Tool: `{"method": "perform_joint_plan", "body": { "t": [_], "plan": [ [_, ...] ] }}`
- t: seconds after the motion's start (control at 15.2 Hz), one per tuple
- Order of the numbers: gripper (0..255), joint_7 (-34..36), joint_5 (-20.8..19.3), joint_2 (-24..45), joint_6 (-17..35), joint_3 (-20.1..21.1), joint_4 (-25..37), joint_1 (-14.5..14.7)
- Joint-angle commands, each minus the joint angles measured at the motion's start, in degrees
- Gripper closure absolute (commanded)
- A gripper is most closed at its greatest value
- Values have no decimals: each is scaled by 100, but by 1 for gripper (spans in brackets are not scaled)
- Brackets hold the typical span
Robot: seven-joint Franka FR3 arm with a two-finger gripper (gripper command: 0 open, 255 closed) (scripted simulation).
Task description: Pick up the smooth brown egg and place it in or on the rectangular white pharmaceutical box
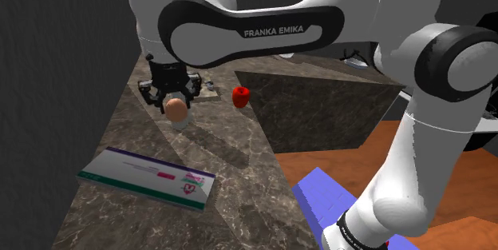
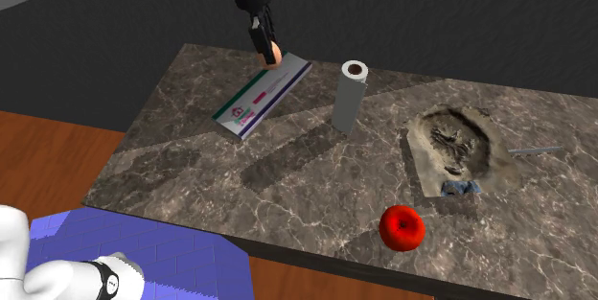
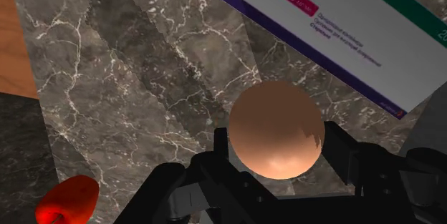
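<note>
In the upper left-centre of the second exterior view, the white box [image 2: 261,97] is lying flat on the marble counter [image 2: 316,183]. At its upper end in the frame, the black gripper [image 2: 271,54] is clasping the brown egg [image 3: 276,131] between its fingers. Further right a grey roll [image 2: 349,97] is standing upright, and a red apple [image 2: 402,227] is sitting at lower right.

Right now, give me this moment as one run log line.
gripper: shut on egg | egg: held above countertop | box: flat on countertop, egg not yet on it
</note>
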Motion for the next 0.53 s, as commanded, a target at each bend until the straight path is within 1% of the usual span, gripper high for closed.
{"method": "perform_joint_plan", "body": {
  "t": [0.0,0.26,0.33,0.46],
  "plan": [
    [255,280,-200,345,-239,59,430,282],
    [255,742,-593,1081,-782,96,1435,974],
    [255,806,-660,1214,-882,88,1630,1109],
    [255,846,-657,1204,-729,77,1461,1078]
  ]
}}
